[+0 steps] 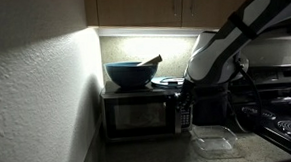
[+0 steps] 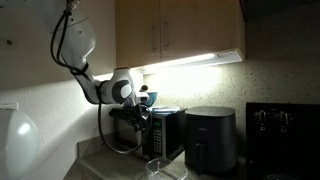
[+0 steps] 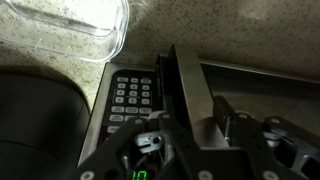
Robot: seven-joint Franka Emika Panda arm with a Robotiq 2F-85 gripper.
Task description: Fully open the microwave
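The microwave [image 1: 137, 113] is a dark box on the counter against the wall; it also shows in the other exterior view [image 2: 165, 132]. In the wrist view its button panel [image 3: 133, 95] sits beside the grey free edge of the door [image 3: 185, 80], which stands out a little from the body. My gripper [image 1: 184, 101] [image 2: 140, 112] is at the microwave's panel end. In the wrist view its fingers [image 3: 190, 125] are apart and straddle the door's edge, with one finger pad against it.
A blue bowl [image 1: 130, 74] with a utensil sits on the microwave. A clear plastic container [image 1: 214, 142] [image 3: 85, 25] lies on the counter in front. A plain black box appliance [image 2: 210, 140] [image 3: 35, 120] stands beside the microwave, with a stove [image 1: 283, 119] [image 2: 285, 125] beyond it. Cabinets hang overhead.
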